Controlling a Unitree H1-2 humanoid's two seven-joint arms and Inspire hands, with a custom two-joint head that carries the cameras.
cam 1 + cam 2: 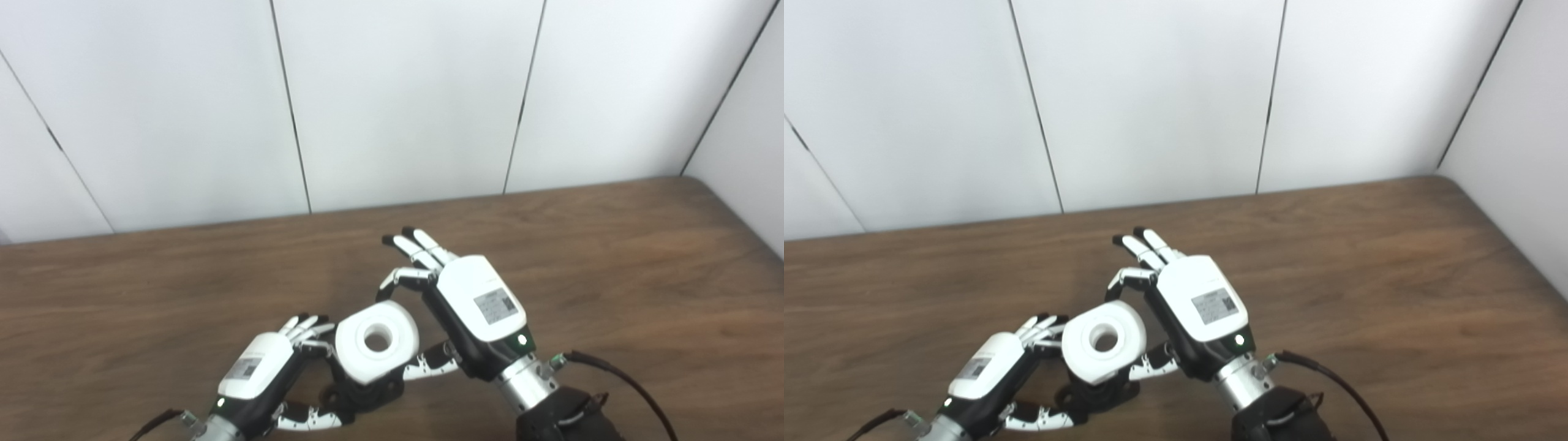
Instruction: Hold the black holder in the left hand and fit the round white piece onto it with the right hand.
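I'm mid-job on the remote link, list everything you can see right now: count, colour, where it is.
round white piece: one, white with a centre hole, near the table's front edge, sitting on top of the black holder, between the two hands.
black holder: one, black, directly under the white piece, mostly hidden by it.
table: one, brown wood grain, fills the lower part of both views.
wall panels: white, dark seams, behind the table.
left hand: one, white and black, left of the holder, thumb and a finger at it, other fingers extended.
right hand: one, white and black, right of the white piece, thumb and a finger pinching it, other fingers extended.
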